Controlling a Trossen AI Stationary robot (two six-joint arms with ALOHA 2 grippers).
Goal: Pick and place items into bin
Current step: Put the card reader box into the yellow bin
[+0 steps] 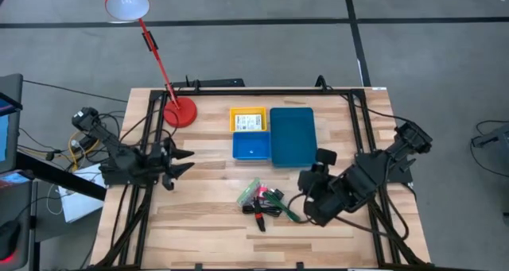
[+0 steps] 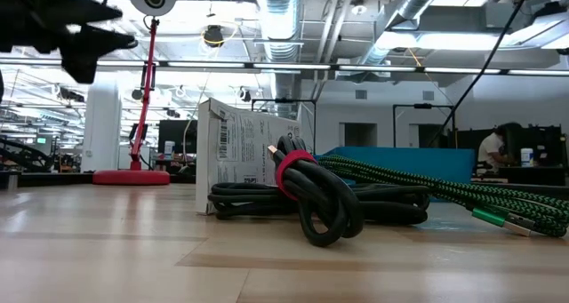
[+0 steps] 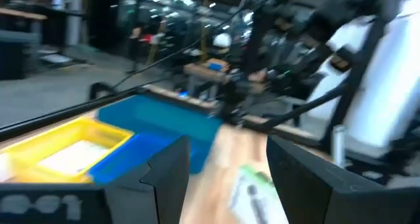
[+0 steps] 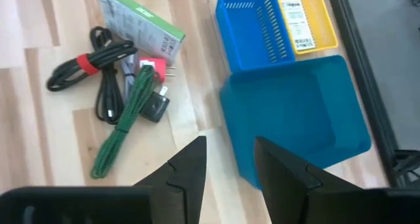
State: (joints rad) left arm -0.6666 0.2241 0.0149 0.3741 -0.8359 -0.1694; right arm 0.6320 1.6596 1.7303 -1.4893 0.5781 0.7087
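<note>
At nine o'clock on the desk, my left gripper hovers open and empty. My right gripper, at three o'clock, is also spread and empty. Between them, toward six, lie the box, black cable and green cord; the bin sits at twelve.

You see a teal rectangular plastic tray, small blue slotted basket, small yellow tray, green-and-black braided cord, red-banded black coiled cable.
</note>
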